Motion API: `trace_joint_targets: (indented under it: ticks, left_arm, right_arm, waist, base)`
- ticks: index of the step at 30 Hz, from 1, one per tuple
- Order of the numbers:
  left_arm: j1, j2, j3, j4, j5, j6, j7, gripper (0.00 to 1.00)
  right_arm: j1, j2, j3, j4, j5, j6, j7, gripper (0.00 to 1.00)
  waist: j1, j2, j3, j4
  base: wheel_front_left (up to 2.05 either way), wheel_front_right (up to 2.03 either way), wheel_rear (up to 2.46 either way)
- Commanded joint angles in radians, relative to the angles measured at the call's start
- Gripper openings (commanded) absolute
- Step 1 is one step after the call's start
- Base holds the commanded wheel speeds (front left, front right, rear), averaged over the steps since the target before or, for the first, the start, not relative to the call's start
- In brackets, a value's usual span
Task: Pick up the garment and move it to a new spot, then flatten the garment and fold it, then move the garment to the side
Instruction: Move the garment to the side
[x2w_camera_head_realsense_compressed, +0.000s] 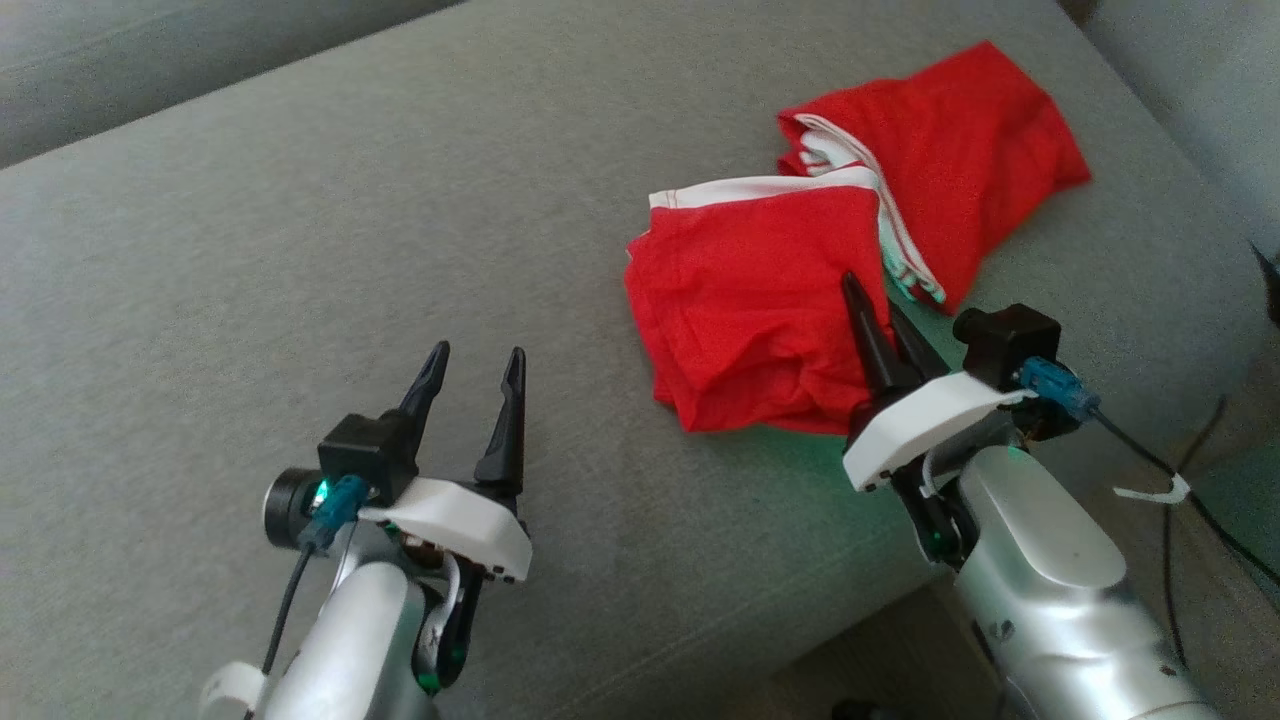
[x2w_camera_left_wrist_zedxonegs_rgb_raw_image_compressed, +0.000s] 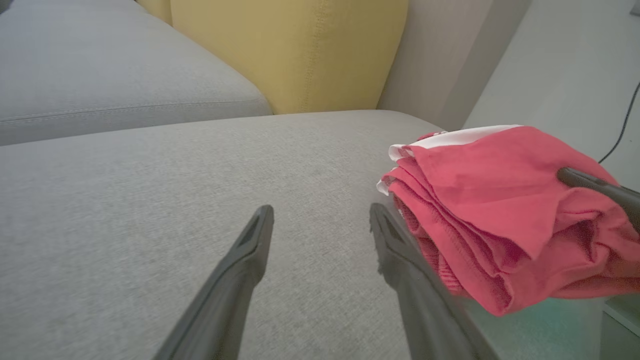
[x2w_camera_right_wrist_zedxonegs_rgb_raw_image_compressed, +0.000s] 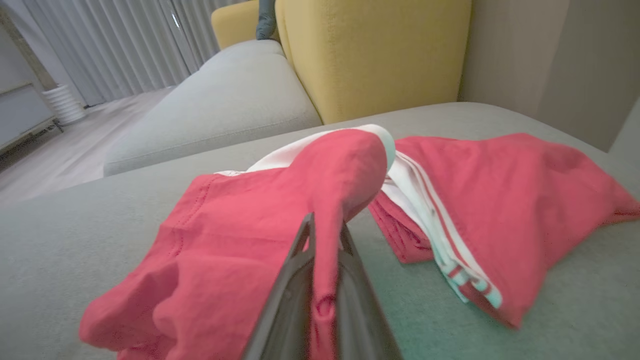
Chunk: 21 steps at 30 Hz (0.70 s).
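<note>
Now the folded red cloth garment with white trim (x2w_camera_head_realsense_compressed: 760, 300) lies on the grey sofa seat (x2w_camera_head_realsense_compressed: 300, 250), the right gripper (x2w_camera_head_realsense_compressed: 872, 300) pinches its fold, the left gripper (x2w_camera_head_realsense_compressed: 478, 352) stands wide open, so flattening and folding look done

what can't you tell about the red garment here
What the garment is: head view, folded over itself.
How much cloth the right gripper pinches: right wrist view, the fold hides the tips.
Blurred teal marks at stripe end: head view.
Its far end: left wrist view, cut by the right edge.
</note>
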Motion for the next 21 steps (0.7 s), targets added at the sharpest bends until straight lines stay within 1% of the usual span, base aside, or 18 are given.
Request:
trace_joint_targets:
  ticks: [1, 5, 8, 11, 12, 18, 21]
  left_arm:
    - [-0.051, 0.008, 0.031, -0.023, 0.009, -0.003, -0.006, 1.0]
    - [-0.058, 0.008, 0.023, -0.019, 0.013, -0.011, -0.006, 1.0]
    - [-0.061, 0.008, 0.017, -0.014, 0.01, -0.015, -0.006, 1.0]
    - [-0.061, 0.008, 0.012, -0.009, 0.012, -0.016, -0.006, 1.0]
    - [-0.061, 0.008, 0.012, -0.009, 0.012, -0.016, -0.006, 1.0]
    - [-0.054, 0.008, 0.014, -0.01, 0.012, -0.018, -0.006, 1.0]
    - [-0.045, 0.008, 0.021, -0.011, 0.009, -0.015, -0.006, 1.0]
  right_arm:
    - [-0.036, 0.01, 0.02, -0.026, -0.014, 0.004, -0.005, 0.0]
    - [-0.106, -0.004, 0.012, -0.006, -0.067, 0.004, 0.005, 0.0]
    - [-0.172, -0.033, -0.003, 0.023, -0.115, 0.004, 0.019, 0.0]
    - [-0.241, -0.077, -0.029, 0.071, -0.169, 0.004, 0.034, 0.0]
    - [-0.241, -0.077, -0.029, 0.071, -0.169, 0.004, 0.034, 0.0]
    - [-0.34, -0.189, -0.127, 0.182, -0.281, 0.004, 0.066, 0.0]
    - [-0.365, -0.234, -0.174, 0.218, -0.323, 0.004, 0.066, 0.0]
  waist:
    - [0.0, 0.0, 0.025, -0.03]
    - [0.0, 0.0, 0.041, -0.019]
    - [0.0, 0.0, 0.053, 0.009]
    - [0.0, 0.0, 0.065, 0.046]
    - [0.0, 0.0, 0.065, 0.046]
    - [0.0, 0.0, 0.086, 0.121]
    - [0.0, 0.0, 0.089, 0.142]
  base:
    - [0.0, 0.0, 0.0]
    - [0.0, 0.0, 0.0]
    - [0.0, 0.0, 0.0]
    - [0.0, 0.0, 0.0]
    - [0.0, 0.0, 0.0]
    - [0.0, 0.0, 0.0]
    - [0.0, 0.0, 0.0]
